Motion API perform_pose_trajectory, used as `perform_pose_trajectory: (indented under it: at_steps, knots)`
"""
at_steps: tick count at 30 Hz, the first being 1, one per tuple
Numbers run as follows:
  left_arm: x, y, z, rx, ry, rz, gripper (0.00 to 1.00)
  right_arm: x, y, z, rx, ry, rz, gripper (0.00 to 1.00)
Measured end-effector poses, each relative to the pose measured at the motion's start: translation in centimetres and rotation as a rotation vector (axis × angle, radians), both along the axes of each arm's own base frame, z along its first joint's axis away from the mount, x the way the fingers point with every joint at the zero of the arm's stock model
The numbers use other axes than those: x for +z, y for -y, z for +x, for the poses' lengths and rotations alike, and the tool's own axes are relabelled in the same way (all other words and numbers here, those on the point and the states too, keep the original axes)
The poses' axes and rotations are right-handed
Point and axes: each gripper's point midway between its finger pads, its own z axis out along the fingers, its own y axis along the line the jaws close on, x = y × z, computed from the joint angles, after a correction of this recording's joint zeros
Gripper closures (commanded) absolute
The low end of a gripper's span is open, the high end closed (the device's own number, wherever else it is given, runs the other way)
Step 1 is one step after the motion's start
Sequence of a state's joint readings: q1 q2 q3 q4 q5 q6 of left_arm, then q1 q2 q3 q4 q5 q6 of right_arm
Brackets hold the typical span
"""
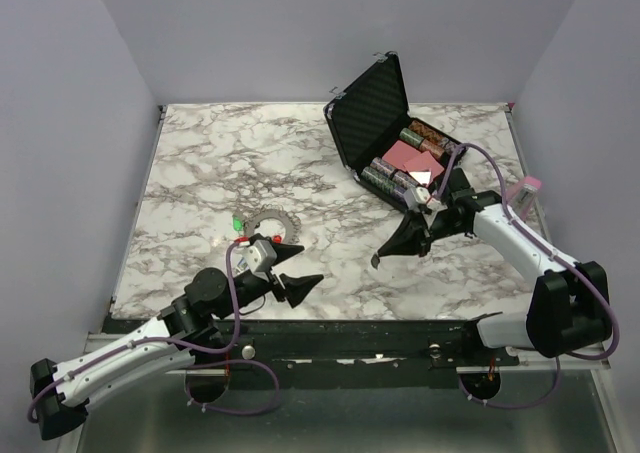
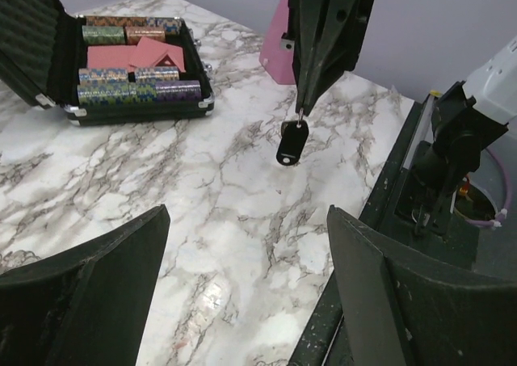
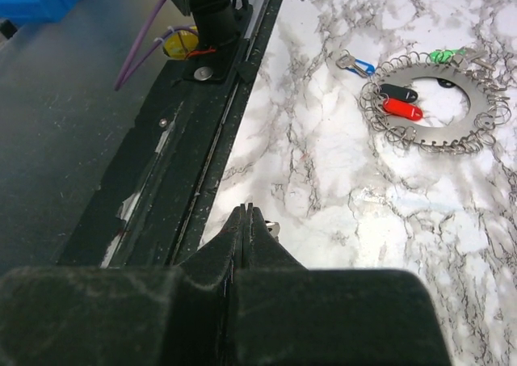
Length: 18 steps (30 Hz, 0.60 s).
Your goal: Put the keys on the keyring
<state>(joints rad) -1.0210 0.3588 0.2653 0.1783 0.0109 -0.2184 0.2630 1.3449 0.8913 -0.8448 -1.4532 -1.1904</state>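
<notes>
Surface [image 1: 330, 163]: white marble veined in grey, pale lilac walls behind.
Left hand [image 1: 303, 266]: fingers spread wide apart, empty, near the front edge.
Keyring [image 3: 428, 142]: coiled in a circle on the surface, red key [image 3: 401, 108] and black key [image 3: 398, 92] within it.
Right hand [image 1: 384, 253]: pinched together on a dangling black-headed key [image 2: 292, 142].
Case [image 1: 370, 103]: open, far right.

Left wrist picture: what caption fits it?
Right gripper dangles a black-headed key over the marble table, seen past the open left gripper.
</notes>
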Motion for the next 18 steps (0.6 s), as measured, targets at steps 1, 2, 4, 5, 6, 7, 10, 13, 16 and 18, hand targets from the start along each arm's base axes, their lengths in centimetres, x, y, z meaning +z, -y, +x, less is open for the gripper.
perform_pose_trajectory:
  at_steps: [1, 2, 4, 5, 6, 7, 10, 13, 16, 18]
  knots:
    - [-0.6, 0.1, 0.0, 0.0, -0.01, 0.001, 0.13, 0.0, 0.1, 0.0, -0.002, 0.004, 0.001, 0.99]
    - [-1.0, 0.1, 0.0, 0.0, -0.018, 0.001, 0.13, 0.0, 0.1, 0.1, -0.005, 0.007, 0.002, 0.99]
    - [-1.5, 0.2, 0.1, 0.003, -0.027, 0.0, 0.12, 0.1, 0.5, 0.3, -0.021, 0.008, 0.001, 0.99]
    - [-1.6, 0.2, 0.2, 0.005, -0.028, -0.001, 0.12, 0.1, 0.7, 0.5, -0.031, 0.01, 0.002, 0.99]
    - [-1.6, 0.2, 0.2, 0.009, -0.028, -0.009, 0.12, 0.2, 0.9, 0.7, -0.042, 0.014, 0.002, 0.99]
    - [-1.6, 0.2, 0.3, 0.011, -0.027, -0.015, 0.12, 0.3, 1.0, 0.8, -0.05, 0.017, 0.0, 0.99]
    - [-1.2, 0.1, 0.4, 0.019, -0.022, -0.031, 0.13, 0.1, 1.8, 1.2, -0.084, 0.025, -0.023, 0.99]
    - [-1.1, 0.1, 0.4, 0.023, -0.02, -0.036, 0.12, -0.6, 3.0, 1.8, -0.137, 0.021, -0.076, 0.99]
    - [-0.8, -0.1, 0.5, 0.029, -0.014, -0.047, 0.1, -1.5, 5.2, 2.4, -0.209, 0.028, -0.146, 0.99]
    - [-0.3, -0.4, 0.5, 0.038, -0.004, -0.064, 0.09, -2.1, 6.8, 2.8, -0.262, 0.023, -0.188, 0.99]
